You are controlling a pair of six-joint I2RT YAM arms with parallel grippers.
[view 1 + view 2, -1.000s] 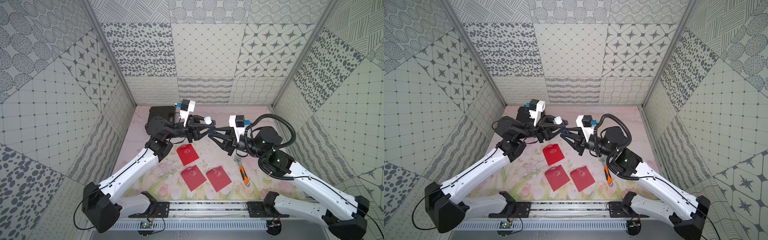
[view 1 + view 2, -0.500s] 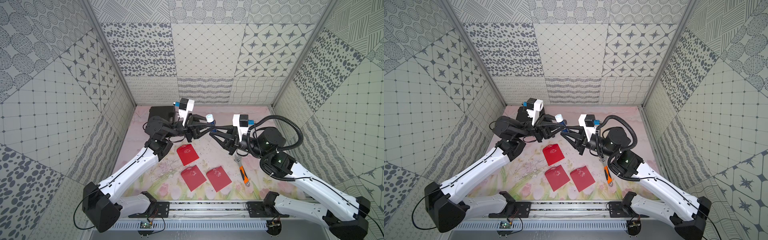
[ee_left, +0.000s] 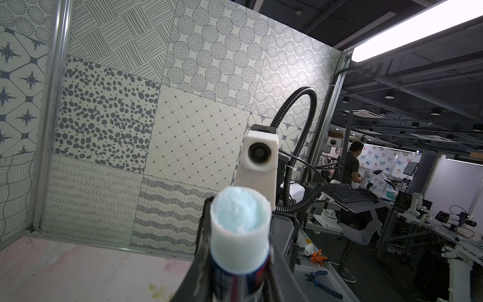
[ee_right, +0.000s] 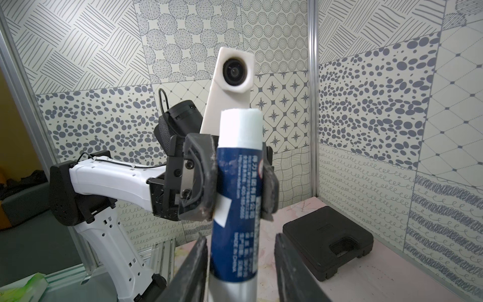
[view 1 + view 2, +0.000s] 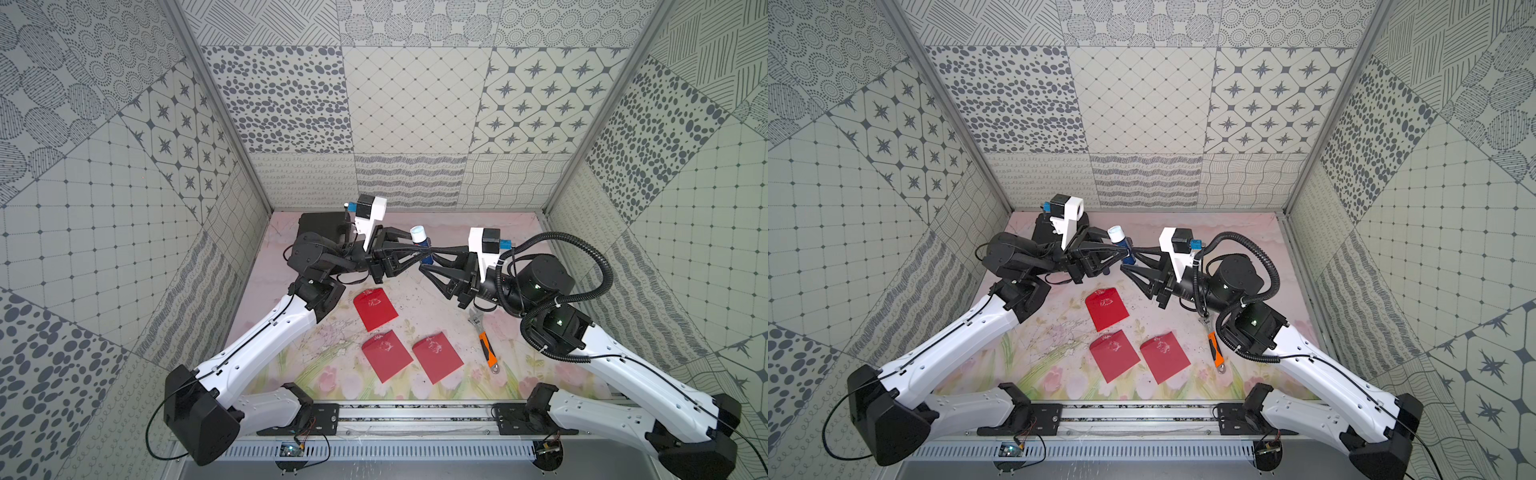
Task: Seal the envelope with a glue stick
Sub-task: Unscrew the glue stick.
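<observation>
The uncapped glue stick (image 4: 240, 130) is clamped by the left end effector (image 4: 237, 180), raised beyond the farthest envelope (image 5: 375, 309). The right end effector (image 4: 240, 236) is spread around its base. It could be knocked askew on withdrawal.

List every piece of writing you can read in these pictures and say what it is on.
"MADE IN CHINA": on the blue label of the glue stick, in the right wrist view.
Chinese characters and a line of small digits on the same label: too blurred to read with certainty.
Pale motifs on the red envelopes: too small to read.
On the orange-handled wrench: nothing legible.
</observation>
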